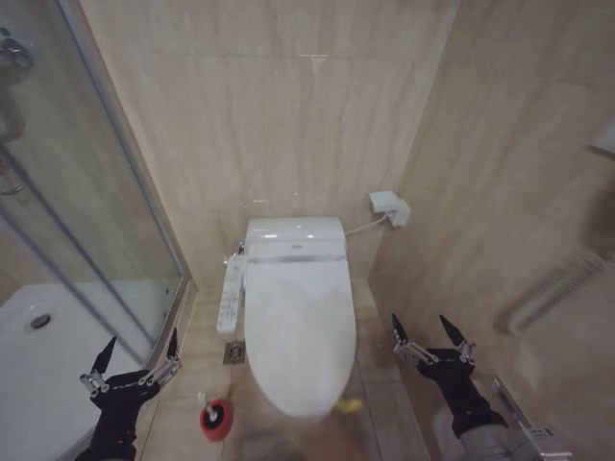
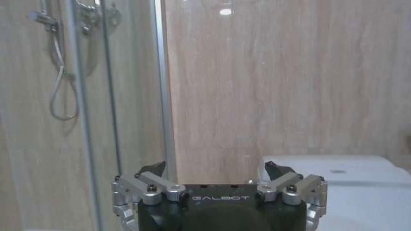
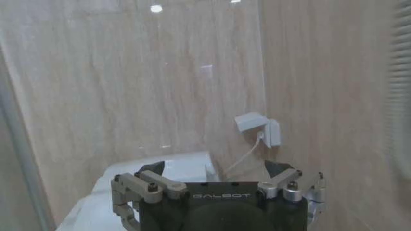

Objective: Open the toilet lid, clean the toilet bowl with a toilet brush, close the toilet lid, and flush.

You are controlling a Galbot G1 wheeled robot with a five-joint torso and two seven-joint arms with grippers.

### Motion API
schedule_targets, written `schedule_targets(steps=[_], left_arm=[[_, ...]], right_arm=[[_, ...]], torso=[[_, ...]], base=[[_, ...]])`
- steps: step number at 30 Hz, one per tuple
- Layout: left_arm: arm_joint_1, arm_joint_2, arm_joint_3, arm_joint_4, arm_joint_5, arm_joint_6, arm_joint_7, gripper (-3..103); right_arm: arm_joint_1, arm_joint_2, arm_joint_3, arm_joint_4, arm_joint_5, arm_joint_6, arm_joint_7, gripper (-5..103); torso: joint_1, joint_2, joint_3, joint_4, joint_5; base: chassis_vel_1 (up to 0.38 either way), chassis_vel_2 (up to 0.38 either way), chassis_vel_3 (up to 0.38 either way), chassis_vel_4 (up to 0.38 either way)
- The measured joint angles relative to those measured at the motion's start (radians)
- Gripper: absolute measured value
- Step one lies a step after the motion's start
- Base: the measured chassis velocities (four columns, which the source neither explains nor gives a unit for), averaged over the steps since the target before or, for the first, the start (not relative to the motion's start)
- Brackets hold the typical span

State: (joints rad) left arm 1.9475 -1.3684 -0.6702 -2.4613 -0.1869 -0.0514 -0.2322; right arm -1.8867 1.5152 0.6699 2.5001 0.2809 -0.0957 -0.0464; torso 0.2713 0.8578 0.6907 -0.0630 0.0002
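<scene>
The toilet lid lies shut over the toilet bowl, glossy white, with a small yellow-green object on the floor by its front right edge. The bowl's inside is hidden under it. A slim white button panel runs along the toilet's left side. The toilet brush stands in its red cup holder on the floor left of the toilet's front. My left gripper hangs open to the left of the toilet and the brush. Right of the toilet, level with the lid's front half, my right gripper is open and holds nothing.
A glass shower enclosure with a white tray stands at the left. Beige tiled walls close in behind and on the right. A white wall socket box with a cable sits right of the tank unit. A floor drain lies beside the toilet.
</scene>
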Motion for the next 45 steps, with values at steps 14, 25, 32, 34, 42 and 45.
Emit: schedule_targets(steps=[14,25,32,34,42,45], left_arm=[[0.000,0.000,0.000,0.000,0.000,0.000,0.000,100],[0.000,0.000,0.000,0.000,0.000,0.000,0.000,100],[0.000,0.000,0.000,0.000,0.000,0.000,0.000,100],[0.000,0.000,0.000,0.000,0.000,0.000,0.000,100],[0.000,0.000,0.000,0.000,0.000,0.000,0.000,100],[0.000,0.000,0.000,0.000,0.000,0.000,0.000,100]], right_arm=[[0.000,0.000,0.000,0.000,0.000,0.000,0.000,100],[0.000,0.000,0.000,0.000,0.000,0.000,0.000,100],[0.000,0.000,0.000,0.000,0.000,0.000,0.000,100],[0.000,0.000,0.000,0.000,0.000,0.000,0.000,100],[0.000,0.000,0.000,0.000,0.000,0.000,0.000,100],[0.000,0.000,0.000,0.000,0.000,0.000,0.000,100]], torso=[[-0.001,0.001,-0.001,-0.0002,-0.0004],[0.001,0.000,0.000,0.0000,-0.0002],[0.000,0.000,0.000,-0.0002,-0.0002],[0.000,0.000,0.000,-0.0002,-0.0003],[0.000,0.000,0.000,-0.0001,-0.0002],[0.000,0.000,0.000,0.0000,-0.0003]], base=[[0.318,-0.307,-0.321,0.319],[-0.032,0.017,0.027,-0.020],[0.000,0.000,0.000,0.000],[0.000,0.000,0.000,0.000],[0.000,0.000,0.000,0.000],[0.000,0.000,0.000,0.000]])
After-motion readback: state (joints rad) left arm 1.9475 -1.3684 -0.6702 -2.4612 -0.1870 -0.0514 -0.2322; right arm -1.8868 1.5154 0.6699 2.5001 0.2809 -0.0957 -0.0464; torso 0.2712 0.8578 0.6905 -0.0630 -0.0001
